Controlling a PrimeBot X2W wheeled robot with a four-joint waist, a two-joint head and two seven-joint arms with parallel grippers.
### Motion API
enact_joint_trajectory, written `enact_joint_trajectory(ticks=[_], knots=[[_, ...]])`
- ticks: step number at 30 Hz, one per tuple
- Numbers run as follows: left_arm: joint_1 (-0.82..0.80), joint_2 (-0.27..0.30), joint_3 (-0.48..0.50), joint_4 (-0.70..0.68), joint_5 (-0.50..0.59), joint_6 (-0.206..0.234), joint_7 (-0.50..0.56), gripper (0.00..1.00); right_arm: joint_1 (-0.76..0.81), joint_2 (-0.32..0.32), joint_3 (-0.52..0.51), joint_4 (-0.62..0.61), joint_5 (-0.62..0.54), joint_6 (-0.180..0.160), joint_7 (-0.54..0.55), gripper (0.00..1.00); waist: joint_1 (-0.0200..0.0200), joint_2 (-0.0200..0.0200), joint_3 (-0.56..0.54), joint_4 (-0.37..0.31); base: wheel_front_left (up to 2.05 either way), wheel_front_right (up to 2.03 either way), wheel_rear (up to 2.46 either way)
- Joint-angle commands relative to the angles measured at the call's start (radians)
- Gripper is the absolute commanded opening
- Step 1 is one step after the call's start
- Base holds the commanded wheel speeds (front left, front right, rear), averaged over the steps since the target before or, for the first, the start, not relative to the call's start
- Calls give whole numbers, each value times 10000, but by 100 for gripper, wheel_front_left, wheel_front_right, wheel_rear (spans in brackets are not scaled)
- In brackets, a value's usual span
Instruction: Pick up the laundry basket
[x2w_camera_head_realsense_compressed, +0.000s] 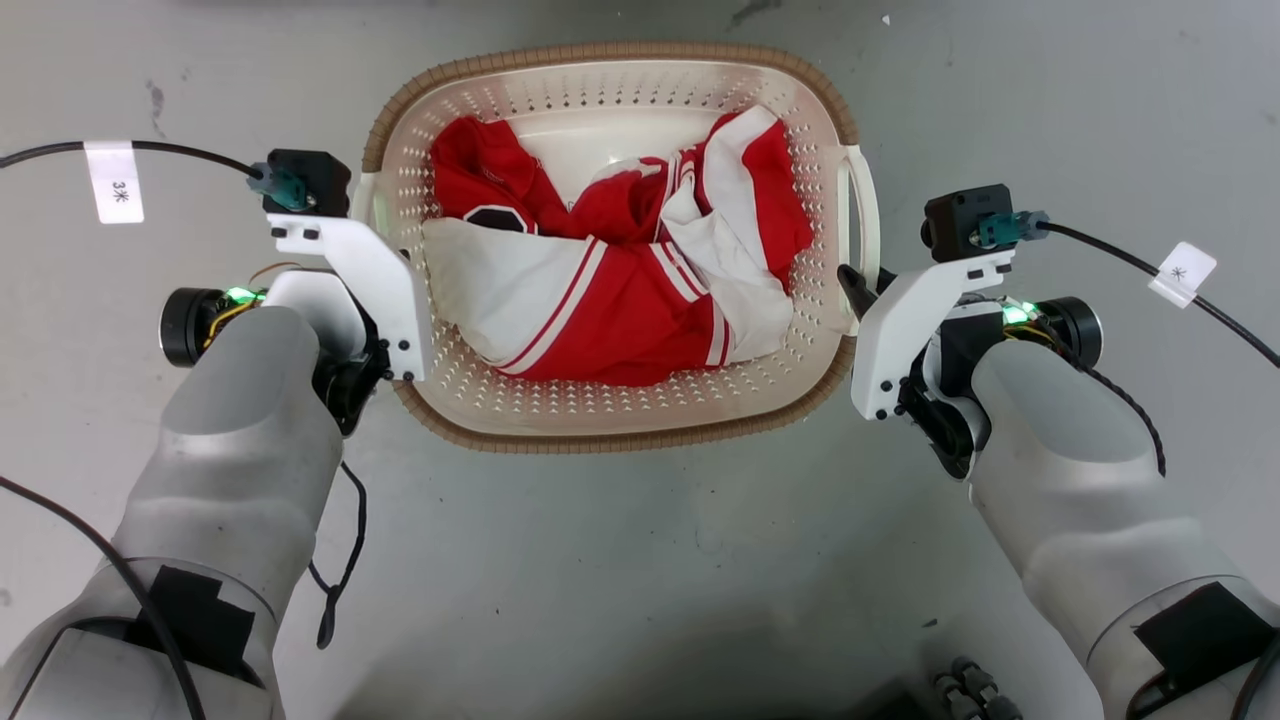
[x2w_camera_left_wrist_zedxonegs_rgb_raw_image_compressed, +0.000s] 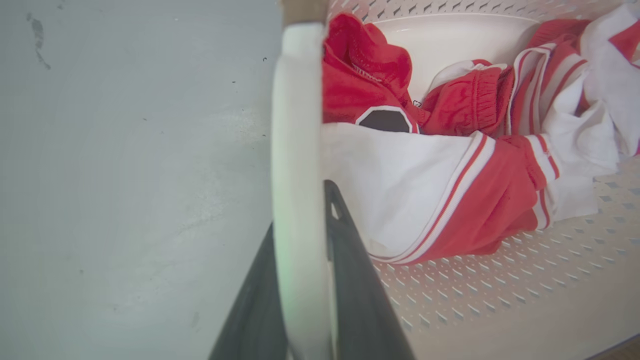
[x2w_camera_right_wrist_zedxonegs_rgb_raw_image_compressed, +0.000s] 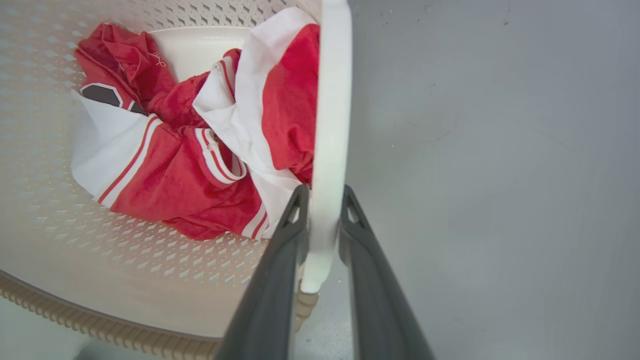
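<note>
Head view: the laundry basket (x2w_camera_head_realsense_compressed: 600, 437) is clamped by its handles (x2w_camera_head_realsense_compressed: 868, 205) in left gripper (x2w_camera_left_wrist_zedxonegs_rgb_raw_image_compressed: 300, 210) and right gripper (x2w_camera_right_wrist_zedxonegs_rgb_raw_image_compressed: 325, 192) fingers (x2w_camera_right_wrist_zedxonegs_rgb_raw_image_compressed: 280, 260), for level lifting.

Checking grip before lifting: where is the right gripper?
In the right wrist view, the right gripper straddles the white side handle on the right side of the cream-white perforated plastic laundry basket.

The laundry basket (x2w_camera_head_realsense_compressed: 610, 410) is smooth, perforated cream plastic, its brown rim (x2w_camera_head_realsense_compressed: 600, 440) ribbed and woven-looking. The red-and-white garment (x2w_camera_head_realsense_compressed: 620, 320) is soft matt cloth. The grey floor (x2w_camera_head_realsense_compressed: 640, 560) is smooth and scuffed.
</note>
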Motion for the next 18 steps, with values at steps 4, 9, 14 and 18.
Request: enact_joint_trajectory(ticks=[4,9,14,18], knots=[[246,-181,-239,31,-303,3,305,0,187,13,388,17,345,2,390,0,-1,0,-485,56,0,0,0],[614,-382,-466,27,-863,-20,1108,0,421,4,817,-111,742,15,772,0,-1,0,-1183,73,0,0,0],[1095,-434,-655,-98,-1451,-34,1790,0,856,43,1258,-190,1300,24,1656,0,-1,0,-2080,51,0,0,0],[1450,-529,-829,-165,-1802,-45,2106,0,1275,39,1523,-224,1783,55,2397,0,-1,0,-2867,95,0,0,0]])
